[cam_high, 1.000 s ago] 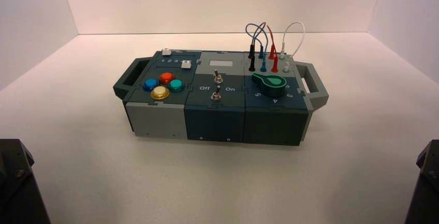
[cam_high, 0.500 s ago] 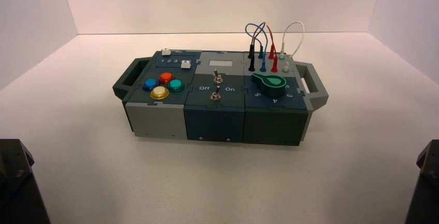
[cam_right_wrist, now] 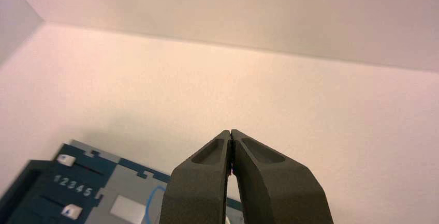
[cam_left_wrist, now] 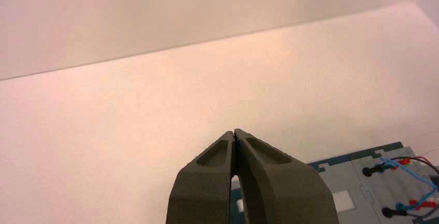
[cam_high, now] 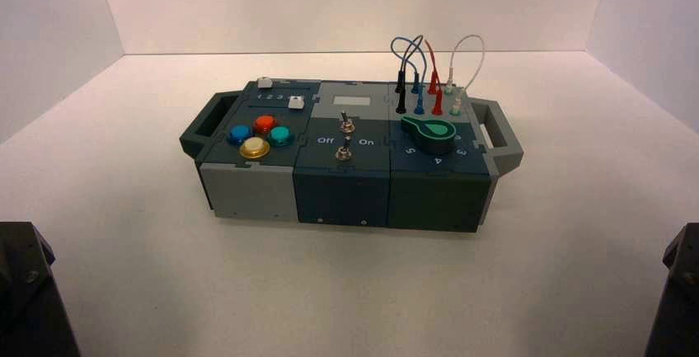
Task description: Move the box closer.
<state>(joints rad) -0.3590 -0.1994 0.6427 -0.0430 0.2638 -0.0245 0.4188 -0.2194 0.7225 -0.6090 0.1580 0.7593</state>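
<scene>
The box is a wide dark teal and grey panel box with a handle at each end. It stands in the middle of the white table, turned slightly. On top are four coloured buttons at its left, two toggle switches in the middle, a green dial at its right, and plugged wires behind the dial. My left gripper is shut and empty, with the box's wired end beyond it. My right gripper is shut and empty, with the box's slider end beyond it. Both arms are moving, their grippers held above the table.
White walls enclose the table on the far side and both sides. The left arm's base and the right arm's base fill the near corners. Bare table lies between them and the box's front.
</scene>
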